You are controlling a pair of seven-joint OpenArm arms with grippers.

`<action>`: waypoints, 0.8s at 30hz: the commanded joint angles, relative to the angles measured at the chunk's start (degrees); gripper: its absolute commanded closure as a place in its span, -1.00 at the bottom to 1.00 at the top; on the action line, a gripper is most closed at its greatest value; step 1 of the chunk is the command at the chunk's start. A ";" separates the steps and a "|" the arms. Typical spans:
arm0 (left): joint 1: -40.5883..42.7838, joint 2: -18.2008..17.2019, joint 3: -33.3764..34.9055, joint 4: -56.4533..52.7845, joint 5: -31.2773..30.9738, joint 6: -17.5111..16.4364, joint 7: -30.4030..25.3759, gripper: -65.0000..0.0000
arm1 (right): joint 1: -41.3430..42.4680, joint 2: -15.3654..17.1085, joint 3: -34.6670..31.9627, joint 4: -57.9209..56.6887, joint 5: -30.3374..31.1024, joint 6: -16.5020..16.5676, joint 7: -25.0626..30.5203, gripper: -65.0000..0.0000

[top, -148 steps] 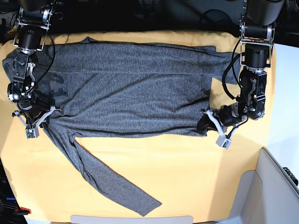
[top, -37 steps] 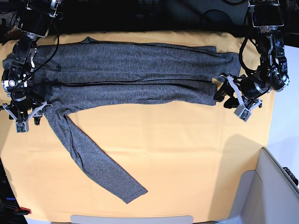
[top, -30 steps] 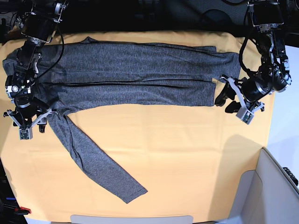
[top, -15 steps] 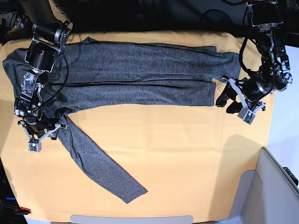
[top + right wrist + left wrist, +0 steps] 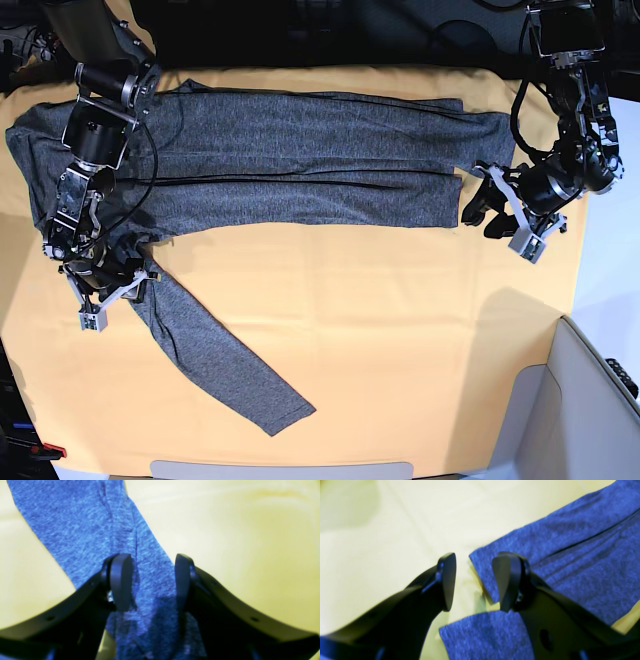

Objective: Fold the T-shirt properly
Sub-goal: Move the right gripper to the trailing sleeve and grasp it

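The T-shirt (image 5: 300, 160) is a soft, matt, heathered grey knit with a finely flecked, slightly fuzzy surface, lying on the smooth, matt yellow-orange cloth (image 5: 400, 330) that covers the bench, while each pincer's fingers (image 5: 447, 580) look like smooth black plastic with a dull sheen.

Black arms with silver joint housings, looped black cables, curved matte-black jaws.

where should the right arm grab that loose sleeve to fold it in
Near the top of the sleeve, where the open right pincer already straddles it. Come straight down from above with one finger on each long edge: the sleeve lies flat and narrow on the yellow cloth, trailing diagonally away from the shirt.
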 commanded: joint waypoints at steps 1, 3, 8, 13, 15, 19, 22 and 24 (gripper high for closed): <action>-0.86 -0.76 -0.33 0.28 -0.87 -0.08 -1.08 0.18 | 2.13 0.82 0.24 -0.55 0.57 0.35 1.03 0.13; -0.86 -0.76 -0.33 0.19 -0.87 -0.08 -1.08 0.18 | 2.22 1.87 0.24 -2.75 0.57 0.35 1.56 0.13; -0.86 -0.76 -0.33 0.19 -0.87 -0.08 -1.08 0.18 | 2.22 2.05 0.24 -5.65 0.57 0.26 4.99 0.13; -0.86 -0.76 -0.33 0.19 -0.87 -0.08 -1.08 0.18 | 2.22 1.96 0.24 -5.04 0.57 0.26 4.99 0.13; -0.86 -0.67 -0.33 0.19 -0.87 -0.08 -1.08 0.18 | 2.22 1.87 1.30 -3.89 0.66 0.26 4.99 0.13; -0.86 -0.67 -0.33 0.19 -0.87 -0.08 -1.08 0.18 | 2.22 0.64 5.78 -2.57 0.66 0.17 4.99 0.13; -0.86 -0.67 -0.33 0.19 -0.87 -0.08 -1.08 0.18 | 3.01 0.29 8.24 -3.54 0.57 0.17 4.99 0.13; -0.86 -0.67 -0.33 0.19 -0.87 -0.08 -1.08 0.18 | 3.28 0.29 8.33 -5.48 0.57 0.17 5.08 0.13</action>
